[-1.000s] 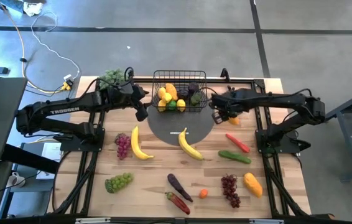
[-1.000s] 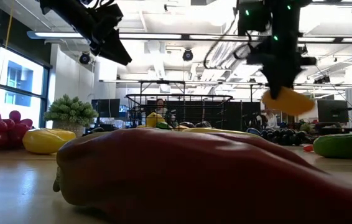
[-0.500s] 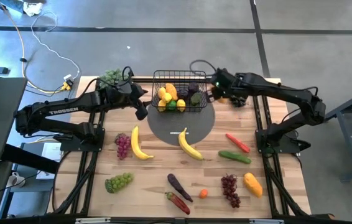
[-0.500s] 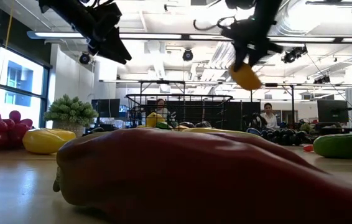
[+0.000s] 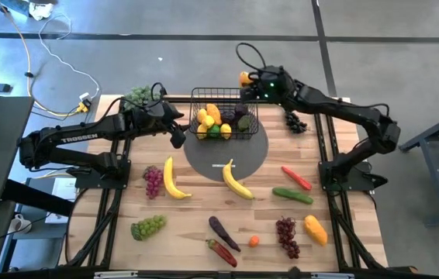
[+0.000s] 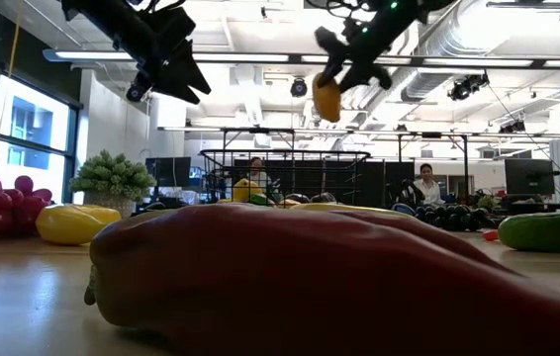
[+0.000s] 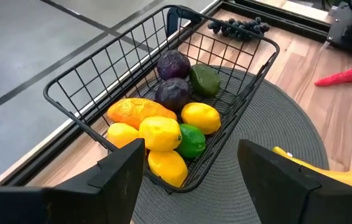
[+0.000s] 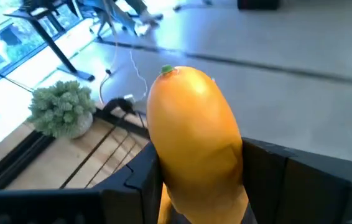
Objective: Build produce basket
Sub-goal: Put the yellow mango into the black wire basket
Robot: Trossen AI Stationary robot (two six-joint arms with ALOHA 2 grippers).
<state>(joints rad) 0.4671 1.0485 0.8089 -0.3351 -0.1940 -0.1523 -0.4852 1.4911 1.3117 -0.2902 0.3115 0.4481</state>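
The black wire-mesh basket (image 5: 224,114) stands on a round grey mat (image 5: 227,155) at the far middle of the table and holds lemons, a lime, an orange mango, purple fruits and an avocado (image 7: 163,124). My right gripper (image 5: 249,80) is shut on an orange mango (image 8: 193,134), high above the basket's far right corner (image 6: 327,96). My left gripper (image 5: 176,133) is open and empty, in the air beside the basket's left end. Bananas (image 5: 174,180), grapes, a cucumber, peppers and an eggplant lie on the table nearer the front. My right gripper pinches the orange mango by its lower half (image 8: 188,180) between its two fingers. The mango's stem end (image 8: 166,71) sticks out beyond the fingertips. It is lifted clear, high above the table and the basket.
A grey-green leafy bunch (image 5: 137,96) stands at the table's far left corner. Dark grapes (image 5: 295,120) lie right of the basket. A red pepper (image 6: 290,277) lies close before the low camera. A person (image 6: 424,184) sits in the room behind.
My right gripper has carried the orange mango up from the table right of the basket, toward the far edge and leftward, to a spot high over the basket's far right corner. It has stayed shut on the mango. My left gripper has kept still.
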